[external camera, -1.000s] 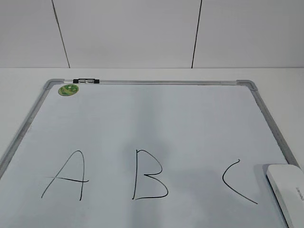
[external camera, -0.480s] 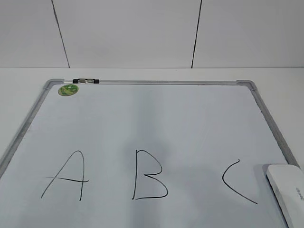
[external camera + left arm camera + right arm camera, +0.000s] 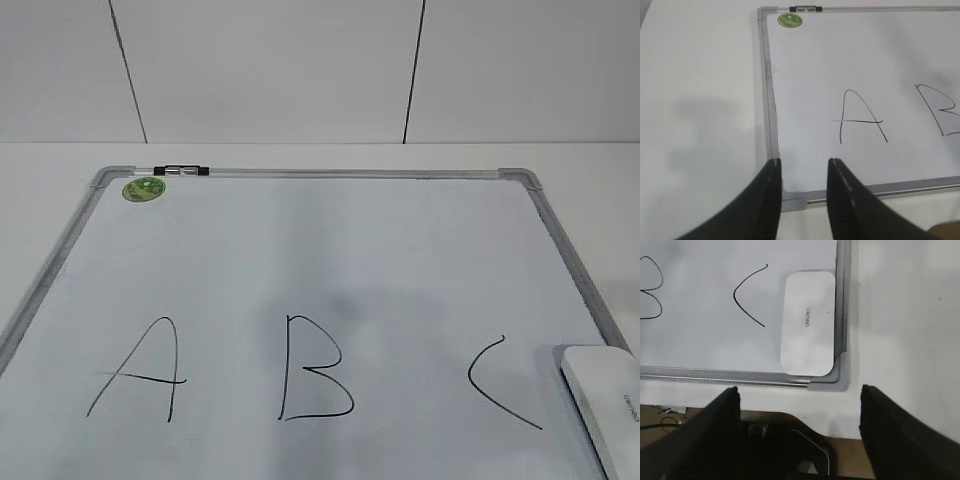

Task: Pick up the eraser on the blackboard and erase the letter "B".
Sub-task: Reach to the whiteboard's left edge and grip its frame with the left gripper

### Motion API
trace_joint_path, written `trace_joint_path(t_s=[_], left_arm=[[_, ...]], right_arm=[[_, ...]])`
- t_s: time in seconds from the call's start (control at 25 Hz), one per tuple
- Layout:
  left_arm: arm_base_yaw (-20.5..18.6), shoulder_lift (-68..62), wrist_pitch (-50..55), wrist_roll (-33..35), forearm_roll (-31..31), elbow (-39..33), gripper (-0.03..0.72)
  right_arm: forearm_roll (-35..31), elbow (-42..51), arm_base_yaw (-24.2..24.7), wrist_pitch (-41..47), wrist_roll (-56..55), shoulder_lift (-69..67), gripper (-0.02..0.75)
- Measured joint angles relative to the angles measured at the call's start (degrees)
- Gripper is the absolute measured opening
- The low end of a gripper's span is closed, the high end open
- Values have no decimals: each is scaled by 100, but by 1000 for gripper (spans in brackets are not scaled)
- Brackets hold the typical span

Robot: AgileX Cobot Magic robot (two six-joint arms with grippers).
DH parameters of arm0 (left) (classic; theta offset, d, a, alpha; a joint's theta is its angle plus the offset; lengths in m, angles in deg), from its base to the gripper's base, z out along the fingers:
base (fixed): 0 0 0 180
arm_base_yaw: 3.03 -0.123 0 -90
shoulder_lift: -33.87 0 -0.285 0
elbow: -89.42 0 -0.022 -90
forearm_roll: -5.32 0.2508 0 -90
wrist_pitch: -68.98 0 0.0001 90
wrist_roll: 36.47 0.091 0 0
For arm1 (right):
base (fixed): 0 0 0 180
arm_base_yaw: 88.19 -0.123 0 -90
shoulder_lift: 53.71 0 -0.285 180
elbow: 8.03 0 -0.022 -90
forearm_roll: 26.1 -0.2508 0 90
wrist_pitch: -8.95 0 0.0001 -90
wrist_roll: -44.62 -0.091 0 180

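The eraser (image 3: 807, 323) lies lengthwise along the blackboard's (image 3: 842, 300) right frame.

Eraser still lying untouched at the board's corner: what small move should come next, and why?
Probably the right end effector should move forward and descend over the eraser. It hangs wide open short of the blackboard, with the eraser lying flat ahead against the right frame, beside the C. The letter "B" is intact, and the left end effector sits by the near left corner.

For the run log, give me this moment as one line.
eraser: untouched, board's corner, by C | letter B: intact | right gripper: open, short of eraser | left gripper: open, idle
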Motion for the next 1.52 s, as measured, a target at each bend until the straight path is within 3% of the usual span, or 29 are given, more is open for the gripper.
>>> trace_joint_path(t_s=[0.68,1.24,1.52], left_arm=[[0,-4185,260,0,241,1378,238],[0,-7870,-46,0,392,3480,237],[0,-9220,-277,0,405,4132,237]], right_arm=[[-160,-180,0,-54,-179,-1830,572],[-196,-191,0,-104,-241,-2688,572],[-206,-328,0,-104,-241,-2689,572]])
